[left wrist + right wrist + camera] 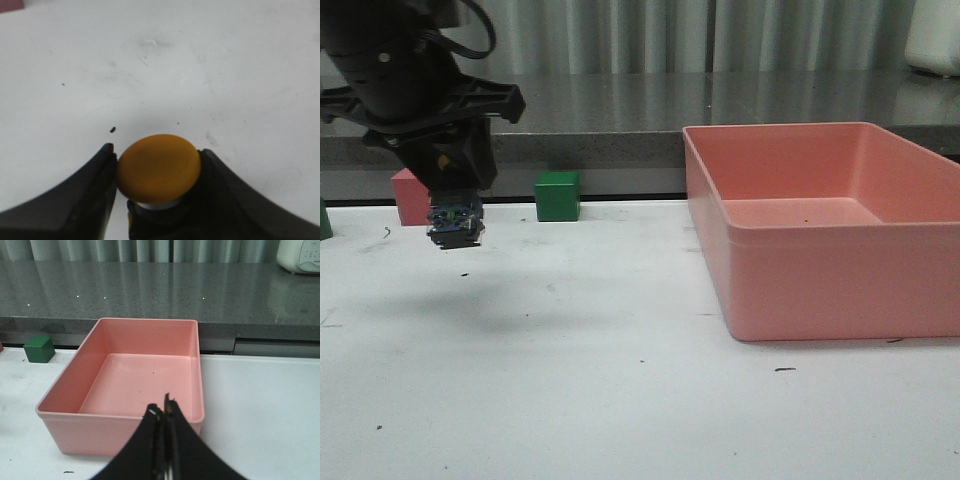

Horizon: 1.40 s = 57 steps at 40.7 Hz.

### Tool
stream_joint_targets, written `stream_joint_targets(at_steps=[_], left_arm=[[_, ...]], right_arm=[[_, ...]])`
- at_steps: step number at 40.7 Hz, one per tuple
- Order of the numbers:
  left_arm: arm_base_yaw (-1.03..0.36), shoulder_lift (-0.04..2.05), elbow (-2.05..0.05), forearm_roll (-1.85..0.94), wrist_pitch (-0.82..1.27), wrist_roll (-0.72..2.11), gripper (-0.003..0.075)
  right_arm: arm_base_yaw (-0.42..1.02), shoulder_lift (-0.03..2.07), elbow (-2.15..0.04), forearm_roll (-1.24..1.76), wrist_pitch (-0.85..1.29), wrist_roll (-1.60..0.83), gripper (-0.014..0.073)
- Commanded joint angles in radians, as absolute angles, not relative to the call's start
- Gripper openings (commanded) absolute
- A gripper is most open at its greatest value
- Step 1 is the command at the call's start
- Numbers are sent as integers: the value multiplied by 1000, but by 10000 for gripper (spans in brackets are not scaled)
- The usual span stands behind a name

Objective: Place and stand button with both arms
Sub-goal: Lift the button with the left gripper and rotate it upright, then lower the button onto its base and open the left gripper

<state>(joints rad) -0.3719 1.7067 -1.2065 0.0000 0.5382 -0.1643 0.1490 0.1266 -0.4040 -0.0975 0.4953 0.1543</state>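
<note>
Front view: the left gripper [455, 222] hangs above the table [620, 400] at the left, clamped on the button [455, 224], which is held clear of the surface with a shadow beneath it. Its clear base block points down, as far as this dim view shows. A pink cube [410, 197] and a green cube [558, 196] sit behind it; a pink bin [825, 230] stands well apart to the right.

Left wrist view: the yellow cap [158, 168] sits between the two fingers [90, 200], both pressing its sides.

Right wrist view: the right gripper [164, 415] has its jaws together, holding nothing, and hovers by the bin's near wall.

My reading: this is the carry stage. Next, lower the button base-first onto bare table and release gently. No readable writing anywhere.
</note>
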Motion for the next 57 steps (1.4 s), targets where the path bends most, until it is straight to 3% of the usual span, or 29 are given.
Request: stream_joint_targets(at_steps=[1,12,25,40,57], left_arm=[[-361,1574,-1083,13,239,-165,223],[-357,1495,-722,94,-282,-162,222],[-357,1581,-528,95,-723,-9,222],[-357,1766,-477,46,-1016,0,229],[-357,1820,-432,46,-1114,0,273]], right_arm=[[143,138,-430,-115,410,143,-62],[143,138,-430,-115,410,143,-62],[143,138,-430,-115,410,143,-62],[143,138,-430,-115,410,143,-62],[143,138,-430,-115,410,143,-62]])
